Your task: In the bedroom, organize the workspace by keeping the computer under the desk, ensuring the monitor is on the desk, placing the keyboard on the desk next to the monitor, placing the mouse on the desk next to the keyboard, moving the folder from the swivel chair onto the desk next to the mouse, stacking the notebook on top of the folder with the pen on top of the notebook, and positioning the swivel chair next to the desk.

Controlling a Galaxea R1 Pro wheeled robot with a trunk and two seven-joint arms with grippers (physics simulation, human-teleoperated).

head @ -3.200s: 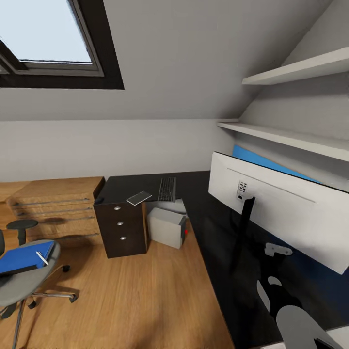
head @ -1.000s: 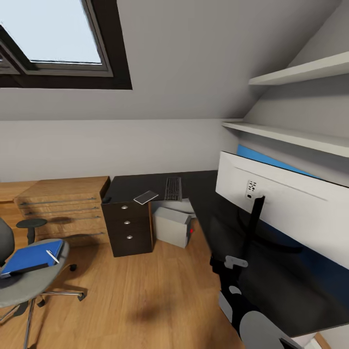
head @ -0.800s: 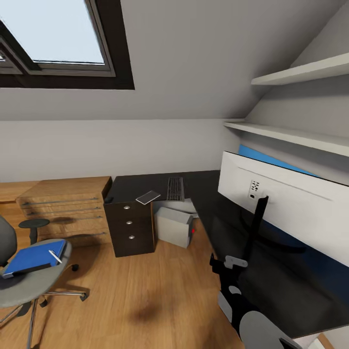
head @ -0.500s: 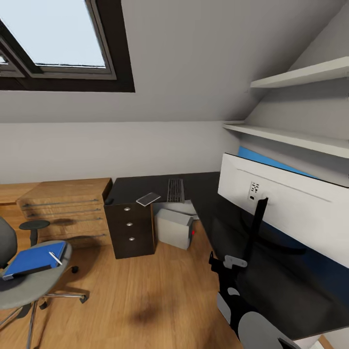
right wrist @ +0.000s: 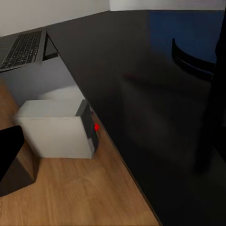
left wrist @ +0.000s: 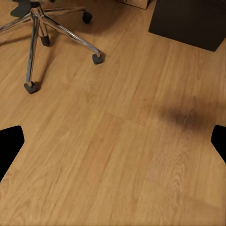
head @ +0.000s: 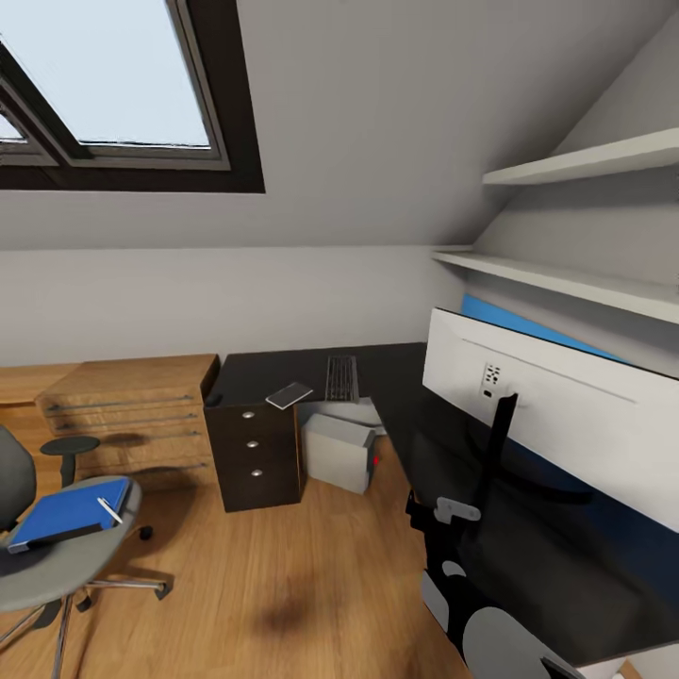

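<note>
Desk runs black in an L from the far wall along my right side in the head view, drawer unit with three silver knobs at its left end. Monitor stands on the near wing, pale back toward me, black stand planted on the top. Keyboard lies on the far wing near the corner; notebook lies on the top just left of it, above the drawers, turned at an angle. Computer sits on the floor under the far wing, right of the drawers; right wrist view has it too, red dot on its dark front edge, keyboard above it on the desktop. Chair stands well apart from the desk at the lower left, folder flat on the seat, pen lying on the folder's right end. Chrome base with casters shows in the left wrist view over bare wood floor. Wooden chest sits against the wall left of the desk. My left pincer is spread wide, fingertips at both edges of the left wrist view, nothing between. Right pincer: one dark fingertip visible, can't tell whether it's spread or clenched. Mouse: can't pick it out.
</note>
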